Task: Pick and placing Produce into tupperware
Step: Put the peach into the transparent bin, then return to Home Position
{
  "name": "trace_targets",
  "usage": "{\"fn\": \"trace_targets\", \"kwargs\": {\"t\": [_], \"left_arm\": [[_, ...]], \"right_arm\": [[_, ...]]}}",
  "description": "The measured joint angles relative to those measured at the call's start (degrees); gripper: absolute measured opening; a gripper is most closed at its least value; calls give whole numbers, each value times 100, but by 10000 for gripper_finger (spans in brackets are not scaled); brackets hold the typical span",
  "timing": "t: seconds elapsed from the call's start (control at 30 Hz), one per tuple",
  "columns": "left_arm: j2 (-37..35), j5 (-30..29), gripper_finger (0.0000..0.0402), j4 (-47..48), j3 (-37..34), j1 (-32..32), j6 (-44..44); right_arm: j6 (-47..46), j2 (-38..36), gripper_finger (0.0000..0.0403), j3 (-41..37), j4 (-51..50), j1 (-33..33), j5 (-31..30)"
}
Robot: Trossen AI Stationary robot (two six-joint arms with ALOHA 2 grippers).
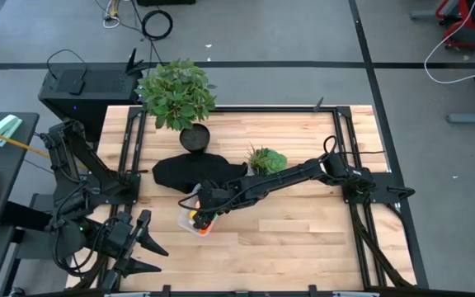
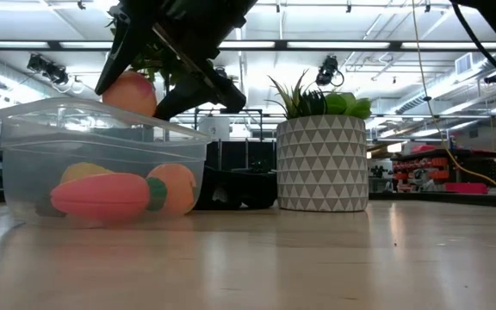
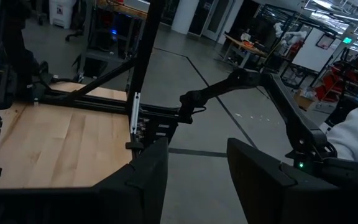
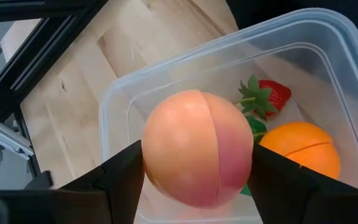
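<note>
My right arm is stretched across the table toward its left-front area, wrist angled down, right gripper [image 4: 197,177] clamped on the peach [image 4: 197,149] with a finger on each side. My left arm is folded back at the table's front-left corner, left gripper [image 3: 197,171] high over the tabletop, fingers apart, holding nothing.

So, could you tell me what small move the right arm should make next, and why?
Probably open the right gripper, perhaps after lowering slightly. It is shut on the peach, which hangs over the clear tupperware at about rim height in the low view, above the strawberry and orange already inside. The left gripper waits at the table's near-left corner.
</note>
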State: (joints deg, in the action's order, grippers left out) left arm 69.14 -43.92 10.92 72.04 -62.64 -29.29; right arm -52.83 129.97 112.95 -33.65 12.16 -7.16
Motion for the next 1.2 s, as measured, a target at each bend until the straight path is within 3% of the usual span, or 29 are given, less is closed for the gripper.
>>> {"fn": "trace_targets", "kwargs": {"t": [0.6,0.77,0.9,1.1,1.2], "left_arm": [[0,0,172,2,-1,1,1],[0,0,172,4,1,-2,3],[0,0,172,5,1,-2,4],[0,0,172,24,1,1,44],[0,0,172,31,1,-1,68]], "right_arm": [[202,0,281,0,-20,1,190],[214,-3,272,0,-20,0,164],[494,-165,213,0,-61,26,275],[1368,-905,23,2,-669,260,90],[1940,-1398,17,0,-1007,354,-111]]}}
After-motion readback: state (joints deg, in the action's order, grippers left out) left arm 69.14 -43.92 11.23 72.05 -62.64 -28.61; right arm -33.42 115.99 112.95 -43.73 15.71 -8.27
